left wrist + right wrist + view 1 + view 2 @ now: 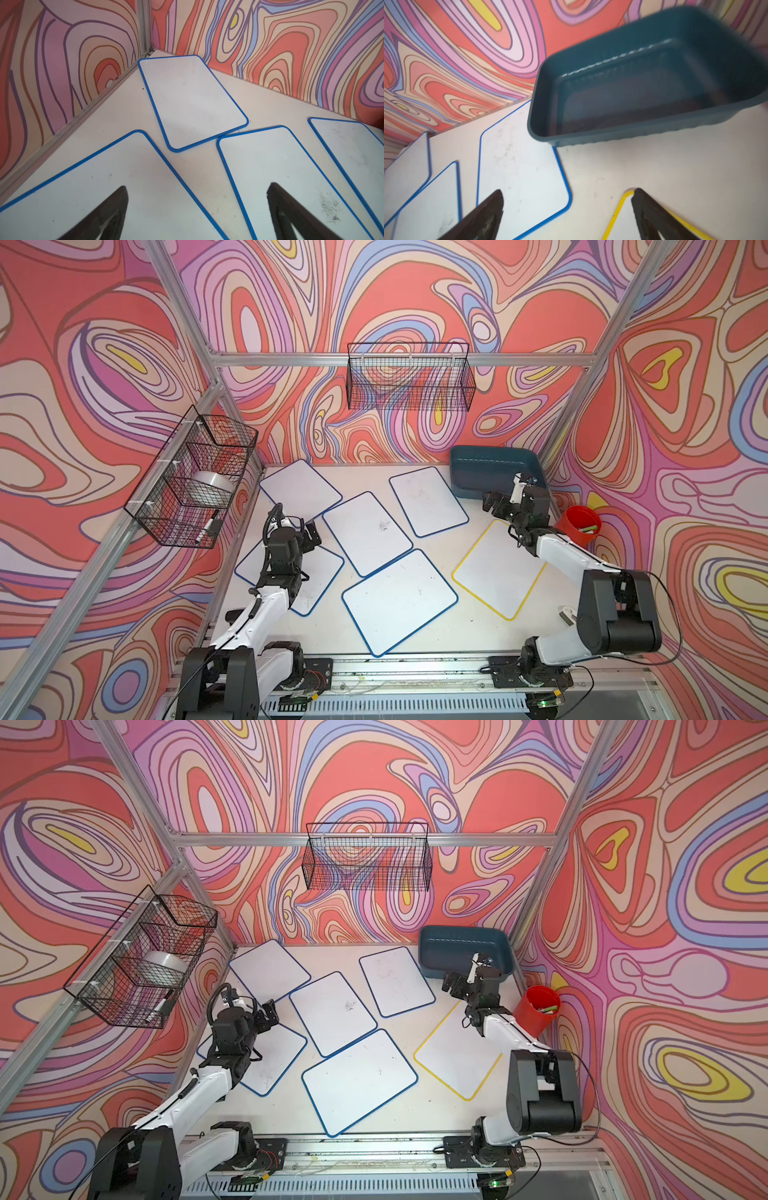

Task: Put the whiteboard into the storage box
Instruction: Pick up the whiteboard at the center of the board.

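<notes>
The left basket (195, 489), black wire on the wall frame, holds a pale roll (210, 486) and a marker (209, 526). The left gripper (311, 536), fingers spread and holding nothing, hangs over the far corner of the near-left whiteboard (318, 587), just beside the far-left whiteboard (299, 488). Six whiteboards lie flat on the white bench (440, 549). They are thin, glossy rectangles with rounded corners, and five have blue rims. The middle whiteboard (368, 533), smudged black, touches the front whiteboard (399, 601). The far whiteboard (428, 499) lies just beside the box. The yellow whiteboard (496, 570) lies partly under the right arm. The right gripper (494, 502), spread with nothing between its fingers, hangs between the far and yellow whiteboards, just in front of the box (490, 456). The box is a shallow teal plastic tray with rounded corners, standing in the far right corner. The red bucket (575, 518) holds a green stick (588, 528).
</notes>
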